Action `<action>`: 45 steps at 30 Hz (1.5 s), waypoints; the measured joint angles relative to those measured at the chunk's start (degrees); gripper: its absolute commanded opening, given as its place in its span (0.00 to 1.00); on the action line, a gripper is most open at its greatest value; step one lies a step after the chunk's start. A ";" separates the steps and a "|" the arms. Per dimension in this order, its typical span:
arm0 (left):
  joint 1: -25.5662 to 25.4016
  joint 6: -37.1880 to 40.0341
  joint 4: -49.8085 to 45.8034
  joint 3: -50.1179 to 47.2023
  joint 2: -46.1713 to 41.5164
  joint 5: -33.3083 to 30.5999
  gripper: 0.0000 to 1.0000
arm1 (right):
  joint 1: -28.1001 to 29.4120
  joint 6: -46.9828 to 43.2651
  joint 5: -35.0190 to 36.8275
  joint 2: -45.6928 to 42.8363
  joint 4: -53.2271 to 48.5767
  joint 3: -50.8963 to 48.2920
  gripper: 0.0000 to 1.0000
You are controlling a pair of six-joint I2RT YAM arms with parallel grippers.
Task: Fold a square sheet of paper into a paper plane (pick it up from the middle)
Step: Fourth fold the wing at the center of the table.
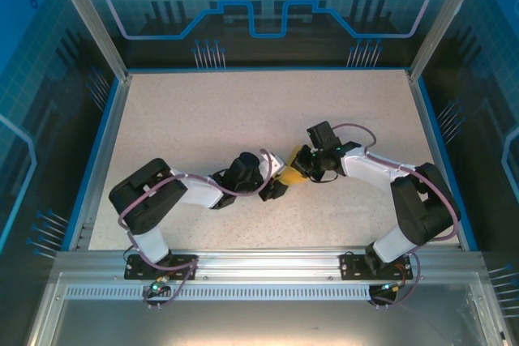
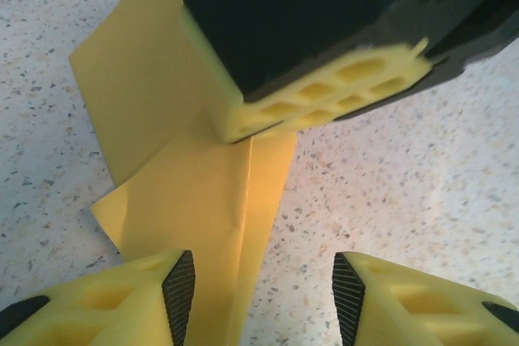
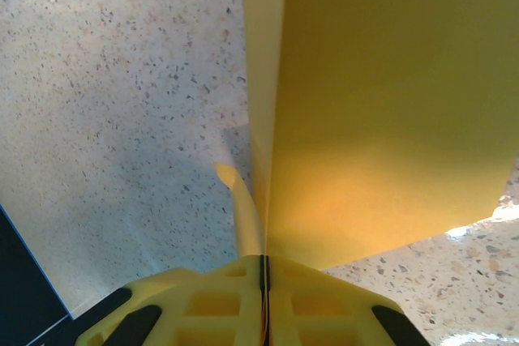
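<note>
Near the middle of the speckled table (image 1: 243, 111), the right gripper (image 3: 263, 269) is clamped tight on the orange-yellow sheet of paper (image 3: 381, 119) (creased lengthwise, its flaps spreading away from the pinch). The left gripper (image 2: 263, 281) faces it with jaws apart, the sheet's narrow end running between them, close beside one finger (image 2: 178, 283).

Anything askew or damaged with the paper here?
The thin orange-yellow paper sheet, pinched in the shut right fingers, looks unevenly folded: its layers' edges are offset in the left wrist view, and a small curled flap sticks out beside the fingers.
</note>
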 measured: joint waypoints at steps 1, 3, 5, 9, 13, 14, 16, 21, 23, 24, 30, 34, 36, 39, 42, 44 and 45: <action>-0.31 0.85 0.46 0.00 0.63 -0.52 0.49 | -0.07 0.20 -0.13 0.00 0.09 -0.09 0.08; -1.29 2.71 1.57 0.02 1.99 -1.92 0.43 | -0.31 0.46 -0.63 0.00 0.59 -0.37 0.08; -2.25 4.31 2.56 0.02 3.10 -3.32 0.39 | -0.42 0.85 -0.98 0.00 0.96 -0.66 0.08; -3.19 6.51 3.80 0.02 4.20 -5.97 0.32 | -0.48 1.29 -1.22 0.11 1.27 -1.18 0.08; -3.37 7.39 5.03 0.02 4.20 -7.76 0.31 | -0.81 1.51 -1.49 0.15 1.70 -1.73 0.08; -3.43 7.58 5.20 0.02 4.20 -8.09 0.33 | -0.90 1.68 -1.55 0.15 1.73 -1.81 0.08; -3.67 8.09 5.53 0.02 4.20 -8.52 0.39 | -0.96 1.79 -1.66 0.22 1.90 -1.86 0.09; -4.15 8.39 5.99 0.02 4.20 -8.87 0.43 | -1.25 2.34 -2.29 0.35 2.60 -1.90 0.09; -4.13 8.41 5.97 0.02 4.20 -9.03 0.40 | -1.33 2.56 -2.51 0.35 2.97 -2.01 0.09; -4.13 8.41 5.97 0.02 4.20 -9.25 0.39 | -1.42 2.64 -2.60 0.35 3.10 -2.10 0.09; -4.13 8.41 6.05 0.02 4.20 -11.19 0.31 | -2.01 3.41 -3.65 0.35 4.24 -3.08 0.10; -4.13 8.39 6.36 0.02 4.35 -12.35 0.25 | -2.19 3.85 -4.44 0.35 5.14 -3.63 0.13; -4.13 8.44 6.40 0.02 4.52 -12.76 0.21 | -2.29 4.00 -4.70 0.35 5.49 -3.67 0.16; -4.13 8.41 6.43 0.02 4.98 -13.14 0.13 | -2.34 3.91 -5.31 0.35 5.99 -3.67 0.24; -4.13 7.98 6.38 0.02 5.31 -13.31 0.08 | -2.56 3.41 -5.53 0.35 6.43 -3.85 0.33; -4.13 7.74 6.36 0.04 5.31 -13.33 0.07 | -3.02 2.49 -5.51 0.31 6.67 -4.24 0.38; -4.13 7.50 6.36 0.04 5.31 -13.33 0.07 | -3.28 2.05 -5.49 0.28 6.84 -4.50 0.40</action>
